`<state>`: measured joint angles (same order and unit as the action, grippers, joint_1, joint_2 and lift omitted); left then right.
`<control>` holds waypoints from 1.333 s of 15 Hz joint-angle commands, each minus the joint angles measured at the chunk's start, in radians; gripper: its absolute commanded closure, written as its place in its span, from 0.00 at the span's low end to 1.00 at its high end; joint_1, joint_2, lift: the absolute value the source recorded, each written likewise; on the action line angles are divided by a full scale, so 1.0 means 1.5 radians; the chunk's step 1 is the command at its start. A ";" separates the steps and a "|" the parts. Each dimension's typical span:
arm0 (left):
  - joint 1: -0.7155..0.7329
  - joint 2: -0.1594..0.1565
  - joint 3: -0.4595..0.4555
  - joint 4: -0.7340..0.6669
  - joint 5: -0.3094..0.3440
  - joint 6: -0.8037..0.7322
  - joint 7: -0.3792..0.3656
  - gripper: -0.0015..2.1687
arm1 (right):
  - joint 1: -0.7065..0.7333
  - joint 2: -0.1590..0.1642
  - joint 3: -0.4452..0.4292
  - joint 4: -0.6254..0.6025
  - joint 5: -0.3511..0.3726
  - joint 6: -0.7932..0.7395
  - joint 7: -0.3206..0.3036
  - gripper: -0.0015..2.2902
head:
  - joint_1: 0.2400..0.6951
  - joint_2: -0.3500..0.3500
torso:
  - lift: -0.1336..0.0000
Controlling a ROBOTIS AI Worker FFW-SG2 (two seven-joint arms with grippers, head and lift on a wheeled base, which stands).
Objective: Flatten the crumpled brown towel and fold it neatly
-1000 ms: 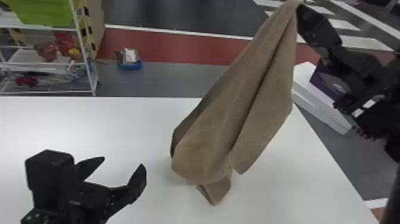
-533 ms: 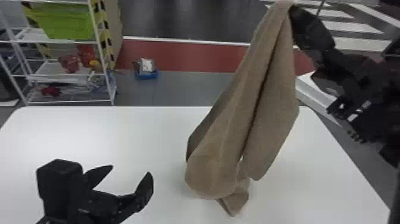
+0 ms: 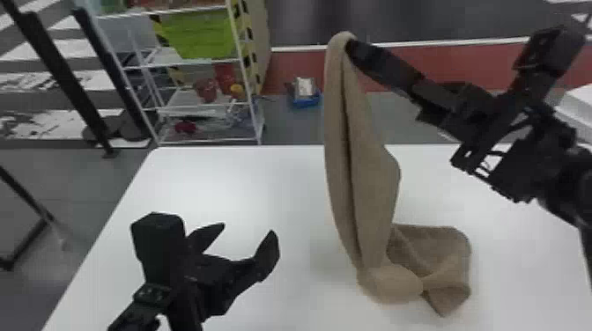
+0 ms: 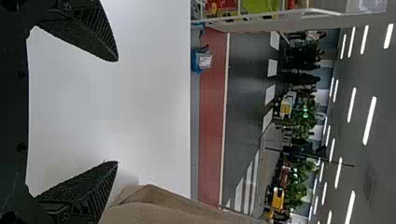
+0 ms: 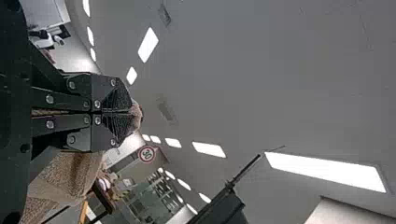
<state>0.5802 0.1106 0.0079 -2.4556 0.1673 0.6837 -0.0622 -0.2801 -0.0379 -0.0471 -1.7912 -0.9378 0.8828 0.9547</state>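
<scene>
Towel, brown (image 3: 365, 176), one: upper end pinched high over the table (image 3: 229, 189), cloth falling from there in long, narrow vertical folds. Lower end bunched on the tabletop, right of centre, in a rounded bulge, with a rumpled flap spread from it toward the right edge and a pointed corner turned toward the near edge. Neither flat nor folded.

Right gripper (image 3: 351, 46), one: raised above the far part of the table, its arm entering from the right. Fingers closed together on the towel's top; in the right wrist view a small tuft of cloth shows past the fingertips, and more cloth hangs beside the gripper (image 5: 135, 112).

Left gripper (image 3: 248, 229), one: over the left part of the table, apart from the towel in the head view. Fingers wide, nothing between them. The left wrist view shows cloth near one finger; the two do not touch.

Surroundings: white wire rack (image 3: 238, 48) beyond the far-left corner, carrying a green bin (image 3: 198, 35) and red containers (image 3: 224, 79). Blue tray (image 3: 305, 103) on the floor beyond the far edge, a pale packet (image 3: 304, 86) in it. Round sign, red-rimmed (image 5: 146, 154), in the right wrist view's background.
</scene>
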 commanded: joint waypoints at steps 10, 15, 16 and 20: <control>0.008 -0.075 0.167 -0.001 0.007 -0.096 0.145 0.05 | -0.028 0.026 0.254 0.187 0.194 -0.213 -0.012 0.47 | 0.94 1.00 | 0.07; 0.014 -0.075 0.166 -0.008 0.002 -0.119 0.198 0.05 | -0.048 0.026 0.353 0.247 0.299 -0.223 -0.030 0.00 | 0.97 1.00 | 0.07; 0.016 -0.075 0.170 -0.010 0.002 -0.119 0.200 0.04 | -0.048 0.026 0.355 0.250 0.301 -0.223 -0.036 0.00 | 0.99 1.00 | 0.07; 0.019 -0.075 0.177 -0.018 0.002 -0.119 0.208 0.04 | -0.035 0.026 0.332 0.247 0.287 -0.172 -0.040 0.02 | 1.00 1.00 | 0.07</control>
<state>0.6077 0.0000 0.2720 -2.4778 0.1702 0.5056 0.2503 -0.3430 -0.0015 0.4648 -1.4153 -0.4945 0.5881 0.8939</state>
